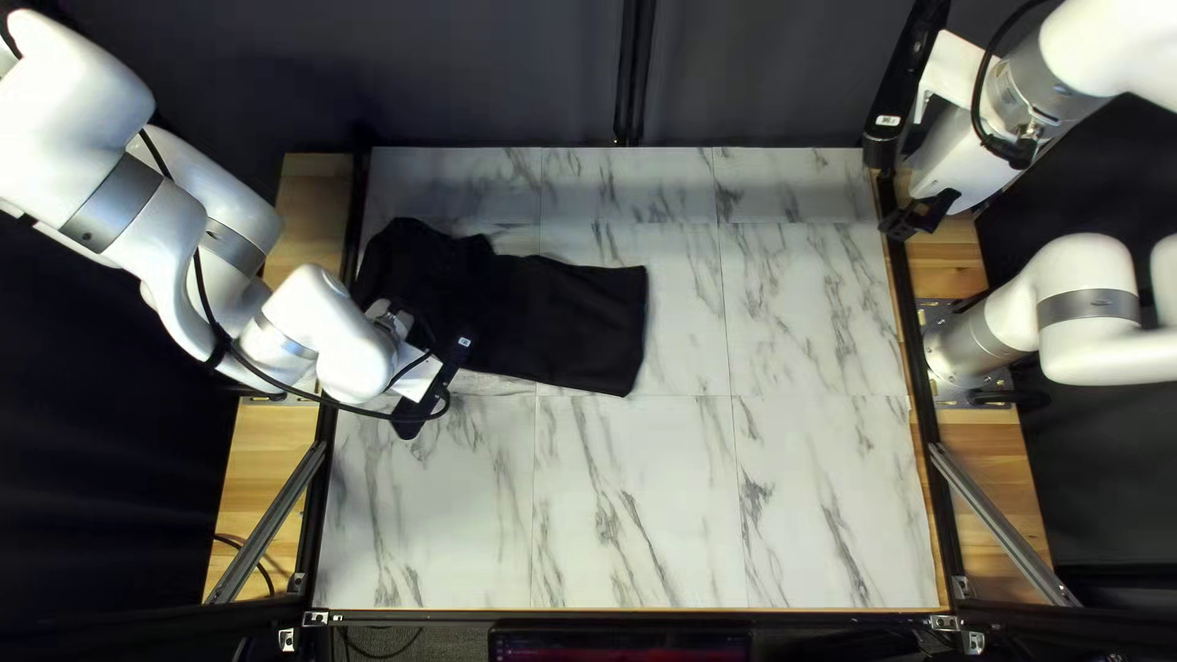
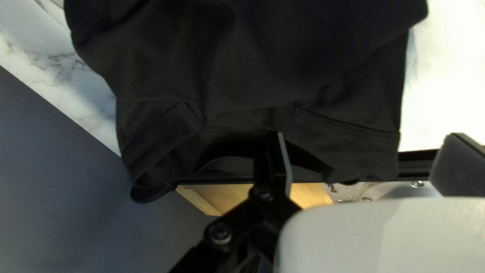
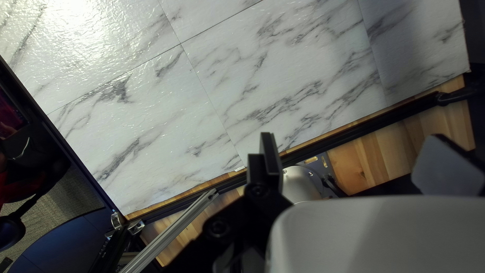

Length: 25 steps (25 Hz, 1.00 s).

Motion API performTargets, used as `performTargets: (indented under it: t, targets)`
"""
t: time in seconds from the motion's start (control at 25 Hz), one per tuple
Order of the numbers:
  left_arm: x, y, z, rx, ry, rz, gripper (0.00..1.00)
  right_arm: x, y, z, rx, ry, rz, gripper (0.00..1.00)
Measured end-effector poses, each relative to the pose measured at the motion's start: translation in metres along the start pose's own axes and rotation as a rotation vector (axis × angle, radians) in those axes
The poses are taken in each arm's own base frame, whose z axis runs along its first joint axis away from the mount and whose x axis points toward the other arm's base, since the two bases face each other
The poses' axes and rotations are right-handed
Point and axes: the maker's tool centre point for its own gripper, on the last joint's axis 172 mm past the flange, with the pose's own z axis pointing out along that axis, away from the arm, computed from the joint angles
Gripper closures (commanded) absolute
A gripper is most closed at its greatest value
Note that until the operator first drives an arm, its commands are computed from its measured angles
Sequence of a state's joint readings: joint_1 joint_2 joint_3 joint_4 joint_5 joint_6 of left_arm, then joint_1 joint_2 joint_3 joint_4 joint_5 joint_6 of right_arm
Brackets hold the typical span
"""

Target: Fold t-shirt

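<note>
Showing only in left wrist view: stitched seams point(image 2: 348, 123) on the t-shirt point(image 2: 227, 55).

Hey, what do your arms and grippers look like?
My left arm and right arm are white and rounded, with grey bands and black cables. My left gripper and right gripper have black fingers on black links with round bolts.

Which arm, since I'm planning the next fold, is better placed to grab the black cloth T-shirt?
Left, probably: my white left arm is at the shirt, close in its wrist view; my white right arm is by the marble-patterned table's far right corner.
</note>
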<state>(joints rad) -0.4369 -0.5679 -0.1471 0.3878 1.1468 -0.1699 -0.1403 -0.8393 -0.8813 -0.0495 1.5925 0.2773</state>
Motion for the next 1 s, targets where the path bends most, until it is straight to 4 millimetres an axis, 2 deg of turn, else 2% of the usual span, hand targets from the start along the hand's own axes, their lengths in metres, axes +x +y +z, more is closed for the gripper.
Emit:
performTargets:
  t: [0.2,0.32,0.36,0.4,0.44,0.52,0.6,0.8,1.0]
  targets:
    - [-0.006,0.004,0.006,-0.011,-0.002,0.011,0.0,0.0,0.0,0.0,0.0,0.0,0.0,0.0]
    - [-0.009,0.004,0.01,-0.017,-0.004,0.013,0.13,0.0,0.0,0.0,0.0,0.0,0.0,0.0]
    - [-0.01,0.004,0.011,-0.018,-0.004,0.014,0.21,0.0,0.0,0.0,0.0,0.0,0.0,0.0]
    - [-0.011,0.004,0.013,-0.02,-0.005,0.014,0.24,0.0,0.0,0.0,0.0,0.0,0.0,0.0]
    - [-0.013,0.004,0.015,-0.022,-0.006,0.014,0.32,0.0,0.0,0.0,0.0,0.0,0.0,0.0]
    - [-0.016,0.005,0.019,-0.026,-0.009,0.013,0.84,0.0,0.0,0.0,0.0,0.0,0.0,0.0]
    - [-0.019,0.005,0.024,-0.031,-0.013,0.012,0.98,0.0,0.0,0.0,0.0,0.0,0.0,0.0]
    - [-0.02,0.002,0.028,-0.036,-0.014,0.012,1.0,0.0,0.0,0.0,0.0,0.0,0.0,0.0]
    - [-0.012,-0.009,0.015,-0.021,-0.008,0.016,1.0,0.0,0.0,0.0,0.0,0.0,0.0,0.0]
